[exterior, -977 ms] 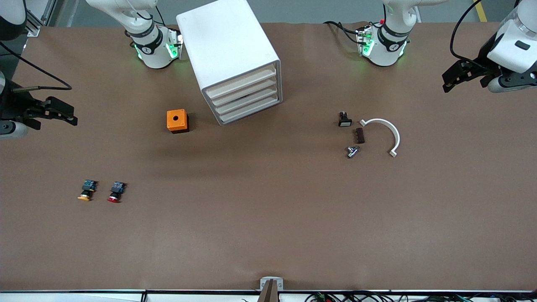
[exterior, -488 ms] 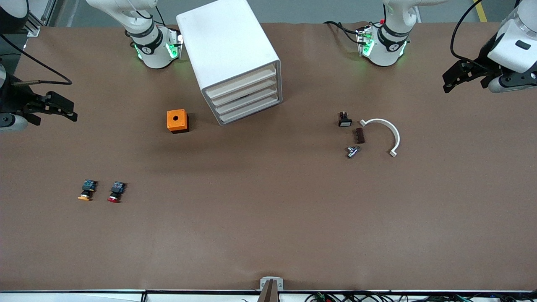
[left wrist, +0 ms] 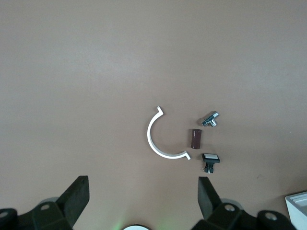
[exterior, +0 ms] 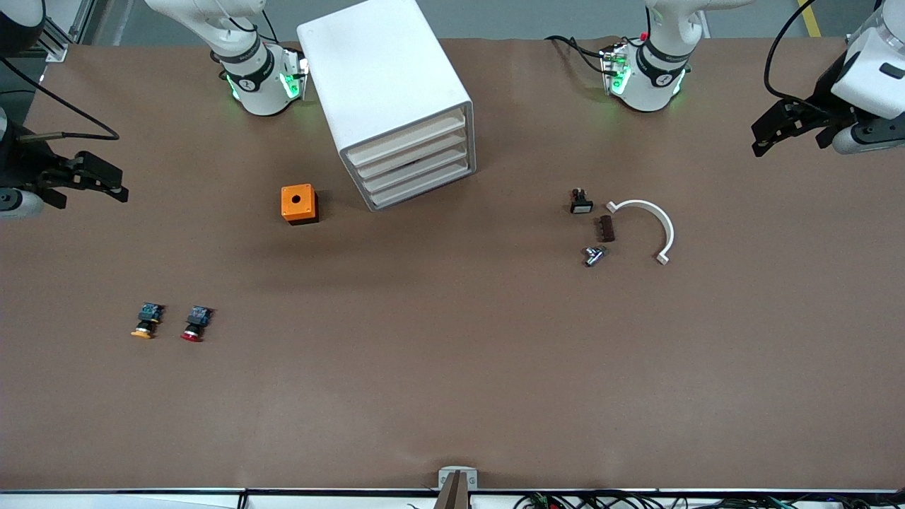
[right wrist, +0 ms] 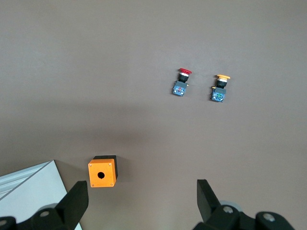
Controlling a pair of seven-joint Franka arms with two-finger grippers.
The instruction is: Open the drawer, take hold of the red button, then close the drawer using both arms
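Right end effector spread, empty, raised over table edge at right arm's end. Button with red cap on table, just beside yellow-capped button, nearer front camera than orange box. Cabinet by right arm's base, drawer shut. Left end effector spread, empty, raised over left arm's end.

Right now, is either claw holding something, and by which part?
Nothing is held. The left claw and right claw both hang open and empty above the table's ends.
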